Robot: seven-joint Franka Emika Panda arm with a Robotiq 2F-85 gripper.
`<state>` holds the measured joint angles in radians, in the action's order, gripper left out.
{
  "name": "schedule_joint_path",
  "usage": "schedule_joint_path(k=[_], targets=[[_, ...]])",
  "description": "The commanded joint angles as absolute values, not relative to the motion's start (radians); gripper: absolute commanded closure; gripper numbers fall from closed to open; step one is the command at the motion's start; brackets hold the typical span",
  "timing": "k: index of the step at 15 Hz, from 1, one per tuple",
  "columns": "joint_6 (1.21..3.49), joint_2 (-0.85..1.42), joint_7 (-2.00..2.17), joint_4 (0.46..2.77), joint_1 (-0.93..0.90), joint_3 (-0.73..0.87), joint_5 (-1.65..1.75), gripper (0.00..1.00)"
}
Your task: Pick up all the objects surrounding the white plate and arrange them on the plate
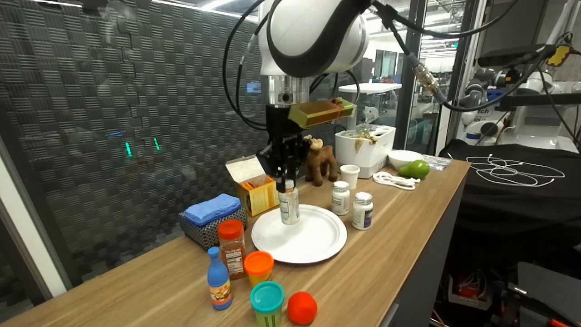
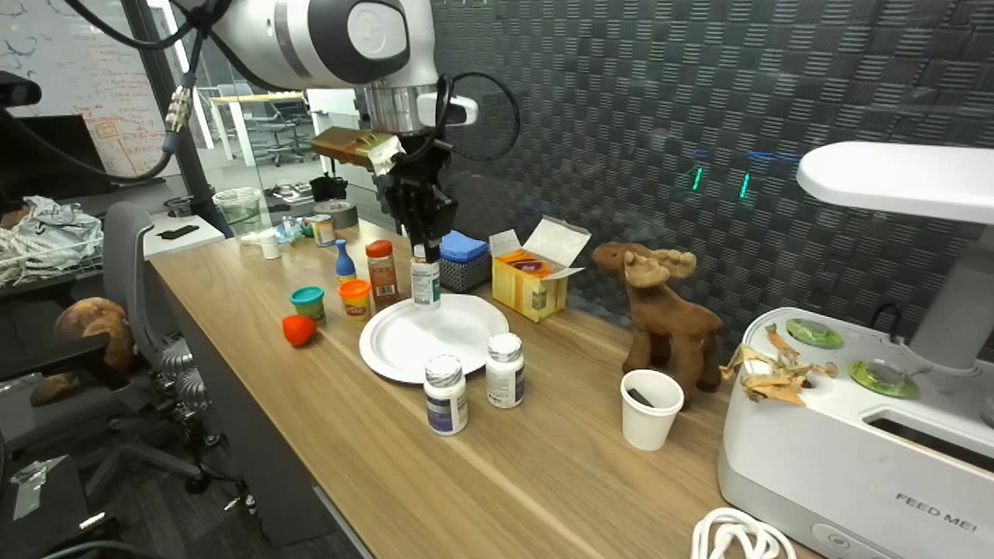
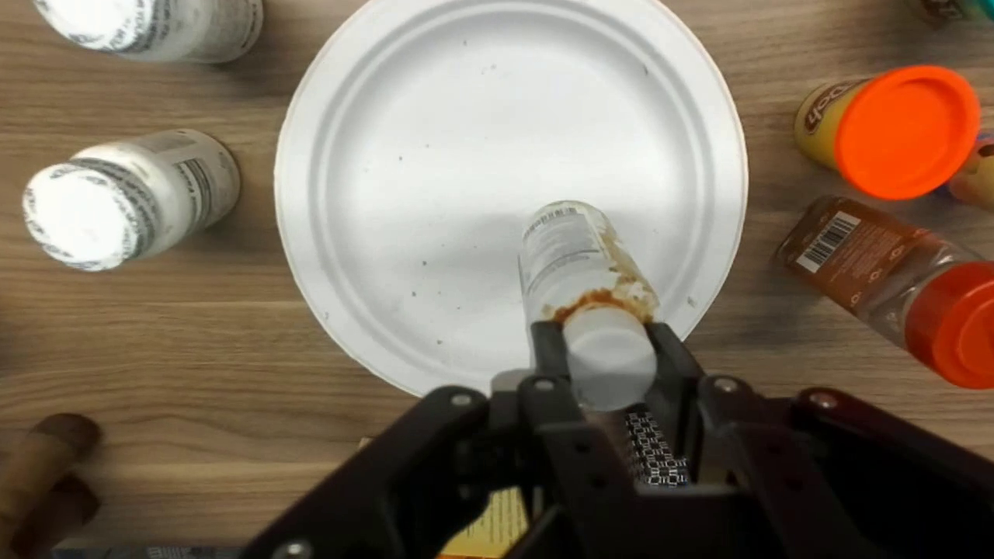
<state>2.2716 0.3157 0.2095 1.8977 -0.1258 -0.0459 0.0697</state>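
white-capped bottle (image 3: 586, 264) is pinched near its top by the end effector (image 3: 610, 349) over the white plate (image 3: 481, 147); contact unclear, so best ease it down upright, releasing only once seated.

Glare on bottle caps (image 3: 81, 213); soft shadows
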Motion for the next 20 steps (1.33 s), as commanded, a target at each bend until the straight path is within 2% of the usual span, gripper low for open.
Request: schedule_joint_path(k=[1, 17, 18, 19, 20], targets=[[2.352, 0.336, 0.247, 1.901, -0.139, -0.035, 0.096, 0.93], [2.464, 0.430, 0.322, 1.859, -0.148, 0.025, 0.124, 0.93], [2.461, 0.426, 0.324, 1.863, -0.146, 0.024, 0.119, 0.77], [2.453, 0.418, 0.323, 1.868, -0.142, 0.022, 0.108, 0.45], [2.454, 0.412, 0.328, 1.873, -0.142, 0.023, 0.107, 0.44]])
